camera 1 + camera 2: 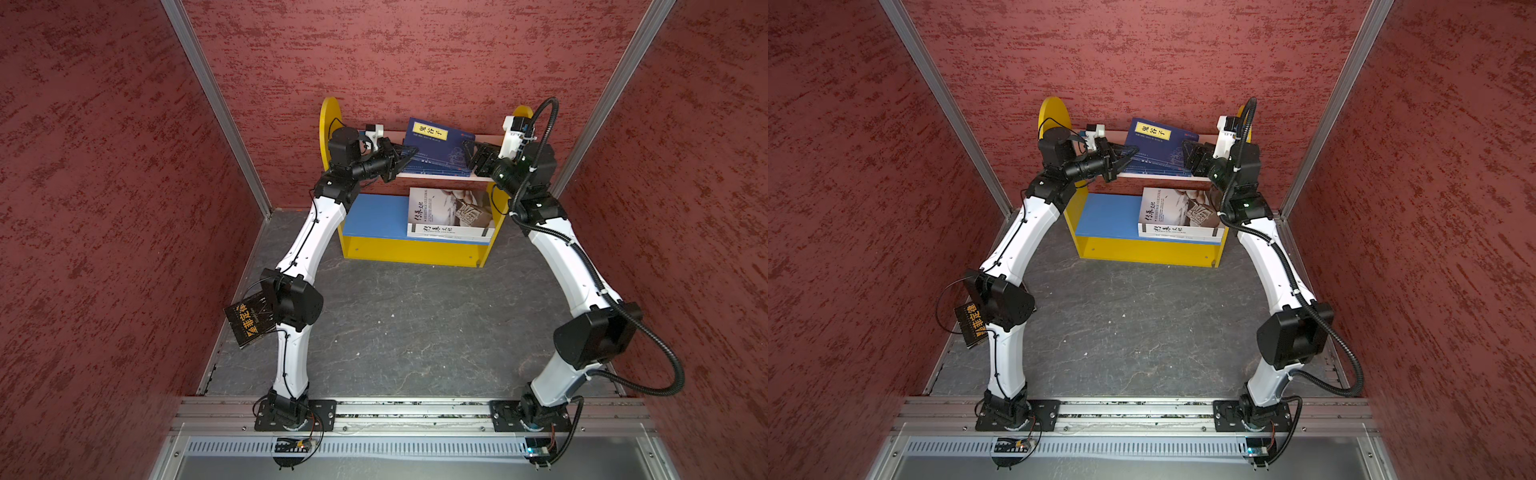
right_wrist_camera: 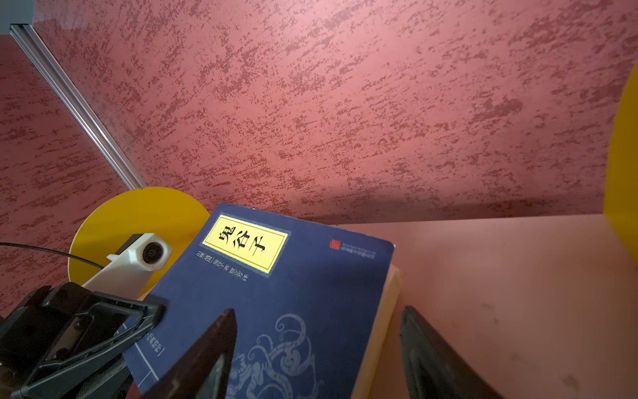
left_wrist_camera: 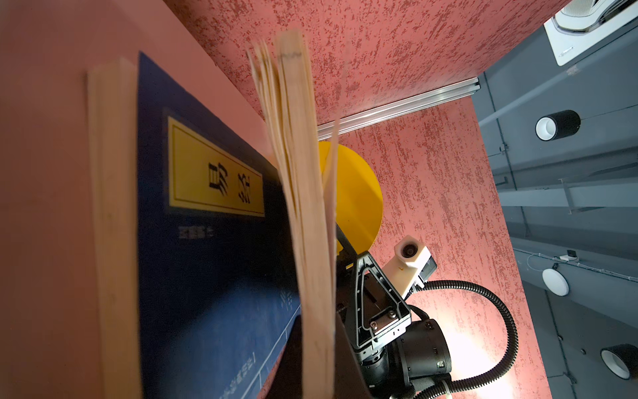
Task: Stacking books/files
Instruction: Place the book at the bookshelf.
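Left tool (image 1: 409, 156) clenches navy book (image 1: 440, 145) labelled 鬼谷子 — right tool (image 2: 319, 311) gapes, gripping nothing.

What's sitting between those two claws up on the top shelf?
A tilted navy book with a yellow title label, lying over a second navy book, fills the gap between the left gripper and right gripper. Both top views show it.

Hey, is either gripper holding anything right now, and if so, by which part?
The left gripper is shut on the upper navy book, at its edge nearest that arm. The right gripper is open astride the opposite edge, holding nothing.
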{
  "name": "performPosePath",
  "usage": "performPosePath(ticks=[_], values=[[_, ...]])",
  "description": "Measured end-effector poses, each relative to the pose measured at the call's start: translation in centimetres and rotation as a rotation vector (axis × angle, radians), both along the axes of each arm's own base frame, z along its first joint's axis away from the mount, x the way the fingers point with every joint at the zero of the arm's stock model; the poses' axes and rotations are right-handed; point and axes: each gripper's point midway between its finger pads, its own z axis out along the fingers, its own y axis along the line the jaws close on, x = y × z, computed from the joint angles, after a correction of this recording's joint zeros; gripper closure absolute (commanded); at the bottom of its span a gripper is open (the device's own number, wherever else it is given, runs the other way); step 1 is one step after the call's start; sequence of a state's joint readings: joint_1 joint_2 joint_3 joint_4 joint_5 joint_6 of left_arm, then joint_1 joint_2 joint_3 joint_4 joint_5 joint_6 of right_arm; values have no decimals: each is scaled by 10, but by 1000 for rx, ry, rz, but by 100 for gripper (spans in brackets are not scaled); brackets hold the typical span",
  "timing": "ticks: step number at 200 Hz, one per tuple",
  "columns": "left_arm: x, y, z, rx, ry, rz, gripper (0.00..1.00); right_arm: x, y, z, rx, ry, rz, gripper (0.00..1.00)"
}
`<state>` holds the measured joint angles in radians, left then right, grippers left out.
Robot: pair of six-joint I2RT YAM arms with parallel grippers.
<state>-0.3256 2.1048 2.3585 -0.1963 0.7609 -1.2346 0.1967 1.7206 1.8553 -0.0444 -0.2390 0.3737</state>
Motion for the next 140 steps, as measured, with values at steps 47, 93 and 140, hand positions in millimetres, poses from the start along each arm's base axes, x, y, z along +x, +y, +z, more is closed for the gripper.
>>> performPosePath(ticks=[47, 93, 140], values=[[0, 0, -1, 3, 8, 0, 100, -2, 10, -1, -17, -3, 5, 27], [0, 1, -2, 8, 8, 5, 100, -3, 16, -1, -36, -11, -5, 25], [1, 1, -3, 17, 7, 12, 100, -2, 15, -3, -48, -8, -26, 25]])
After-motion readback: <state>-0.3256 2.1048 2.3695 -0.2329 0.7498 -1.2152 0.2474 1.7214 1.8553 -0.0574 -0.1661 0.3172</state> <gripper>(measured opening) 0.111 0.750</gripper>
